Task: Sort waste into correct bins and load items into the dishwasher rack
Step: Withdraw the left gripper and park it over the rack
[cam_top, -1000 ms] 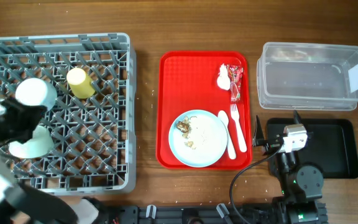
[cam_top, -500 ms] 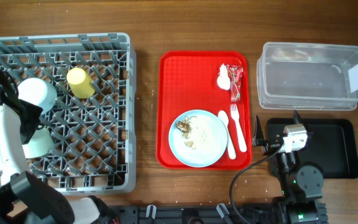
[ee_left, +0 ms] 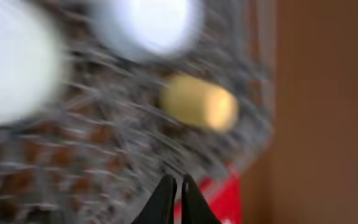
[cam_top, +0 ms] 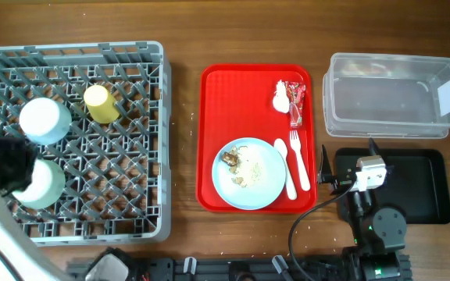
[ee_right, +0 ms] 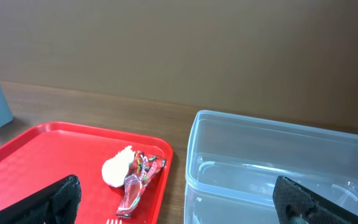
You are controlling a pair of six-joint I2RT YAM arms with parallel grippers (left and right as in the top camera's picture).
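Observation:
The grey dishwasher rack (cam_top: 135, 204) at the left holds the yellow-green cup (cam_top: 96, 103) and two pale bowls (cam_top: 45, 119) (cam_top: 44, 184). My left gripper (cam_top: 10, 165) is blurred over the rack's front left. In the left wrist view its fingertips nearly touch, so the gripper (ee_left: 176, 186) is shut and empty, with the cup (ee_left: 199, 102) ahead. The plate (cam_top: 258, 178) with brown scraps (cam_top: 231, 158), spoon (cam_top: 284, 168), fork (cam_top: 299, 160), tissue (cam_top: 280, 97) and red wrapper (cam_top: 295, 103) lie on the red tray (cam_top: 225, 101). My right gripper (cam_top: 346, 168) (ee_right: 179, 205) is open and empty.
The clear tub (cam_top: 393, 95) stands at the back right, also in the right wrist view (ee_right: 278, 168). The black tray (cam_top: 424, 187) lies in front of it, under my right arm. Bare wood separates the rack from the red tray.
My left arm has swung back to the front left of the rack. The second bowl still sits partly covered in the rack. The right arm has not moved.

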